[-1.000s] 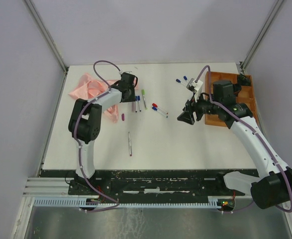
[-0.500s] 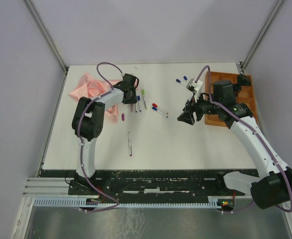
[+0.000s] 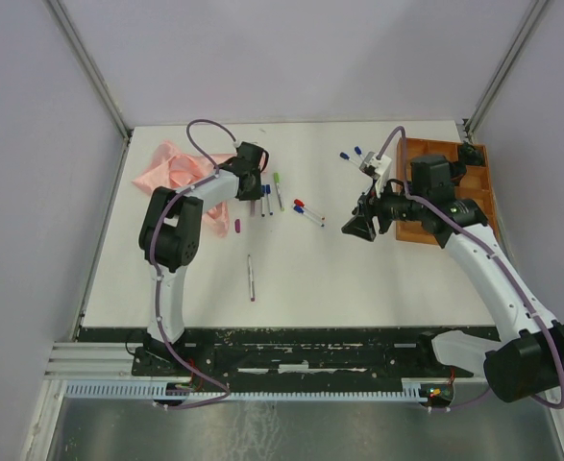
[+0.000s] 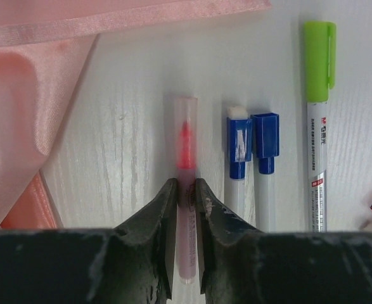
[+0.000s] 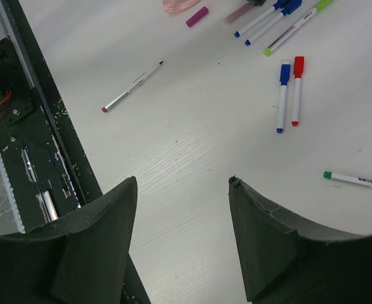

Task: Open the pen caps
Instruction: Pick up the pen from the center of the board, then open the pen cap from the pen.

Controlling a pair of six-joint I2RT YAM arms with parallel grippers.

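Noted left fingers closed further since 0.5 s ago. Found left fingers (image 4: pixel 162 218) pinched on pink pen (image 4: pixel 187 259), translucent cap (image 4: pixel 186 117) showing red tip, flat on tabletop (image 4: pixel 128 133) between pink cloth (image 4: pixel 21 95) and blue-capped pens (image 4: pixel 239 155). Found right fingers (image 5: pixel 97 240) spread apart, empty, over tabletop.

Satiny pink cloth (image 4: pixel 21 95), matt white wood-grained table (image 4: pixel 125 152), smooth glossy plastic pens (image 4: pixel 318 158).
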